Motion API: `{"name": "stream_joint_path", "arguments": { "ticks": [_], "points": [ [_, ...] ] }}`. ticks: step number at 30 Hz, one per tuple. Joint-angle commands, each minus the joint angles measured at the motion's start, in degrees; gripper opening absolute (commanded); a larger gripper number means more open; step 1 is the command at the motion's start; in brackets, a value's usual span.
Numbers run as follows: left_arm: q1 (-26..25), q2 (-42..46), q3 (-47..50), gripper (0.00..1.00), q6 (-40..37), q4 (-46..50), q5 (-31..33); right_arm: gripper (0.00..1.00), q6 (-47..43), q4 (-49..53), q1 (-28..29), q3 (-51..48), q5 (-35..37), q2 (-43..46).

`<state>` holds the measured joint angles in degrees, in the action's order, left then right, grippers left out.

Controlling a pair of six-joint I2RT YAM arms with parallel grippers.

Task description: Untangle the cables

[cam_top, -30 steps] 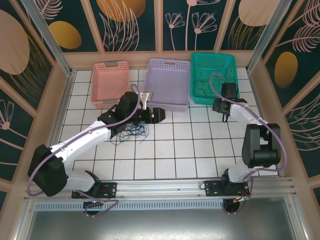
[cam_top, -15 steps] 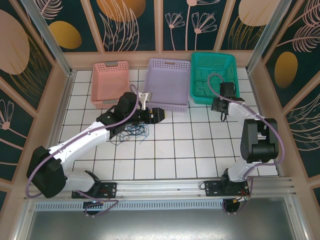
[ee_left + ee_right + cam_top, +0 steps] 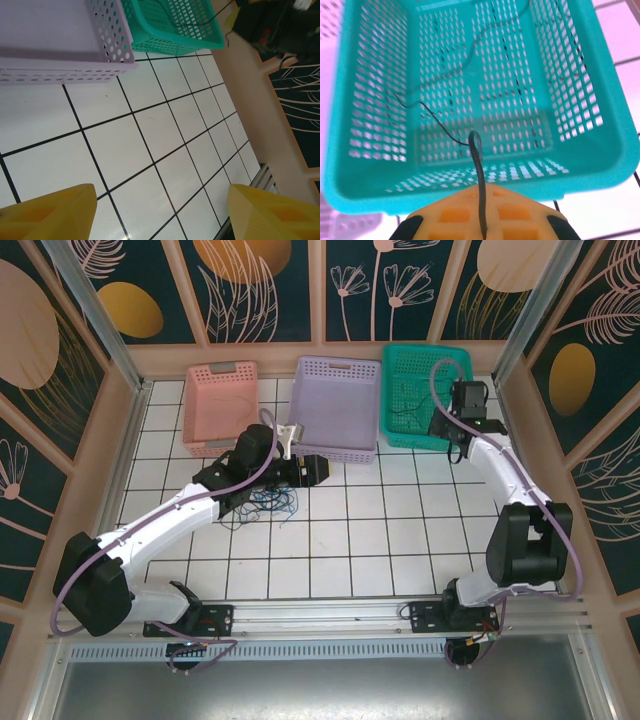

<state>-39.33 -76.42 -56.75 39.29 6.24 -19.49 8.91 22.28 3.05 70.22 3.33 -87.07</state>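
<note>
While right jaws pinch cable [image 3: 479,172] trailing away into teal basket [image 3: 370,192], left jaws spread.

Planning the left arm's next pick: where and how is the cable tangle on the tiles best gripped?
Likely a loose outer loop of the cable tangle, not its dense middle. The strands lie flat on the tiles, so bring the open left gripper straight down, jaws across the strand.

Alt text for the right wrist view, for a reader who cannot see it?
The right gripper, shut on a thin dark cable, hangs at the near rim of a teal basket; the cable leads into the basket and snakes across its perforated floor.
</note>
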Motion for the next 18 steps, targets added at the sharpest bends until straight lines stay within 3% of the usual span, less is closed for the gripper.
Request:
{"name": "stream_joint_path", "arguments": {
  "ticks": [1, 13, 18],
  "points": [
    [-0.08, 0.59, -0.32, 0.70, -0.35, 0.06, 0.04, 0.00, 1.12, 3.87, -1.32, 5.60, -2.25, -2.33],
    [-0.06, 1.63, -0.32, 0.70, 0.62, 0.76, 0.85, 0.00, 1.52, 7.86, -3.68, 34.70, -0.90, -27.81],
    [-0.12, 2.85, 0.50, 0.70, 1.31, 0.97, 2.02, 0.02, 4.69, 9.56, -3.76, 31.11, -1.13, -29.84]
  ]
}}
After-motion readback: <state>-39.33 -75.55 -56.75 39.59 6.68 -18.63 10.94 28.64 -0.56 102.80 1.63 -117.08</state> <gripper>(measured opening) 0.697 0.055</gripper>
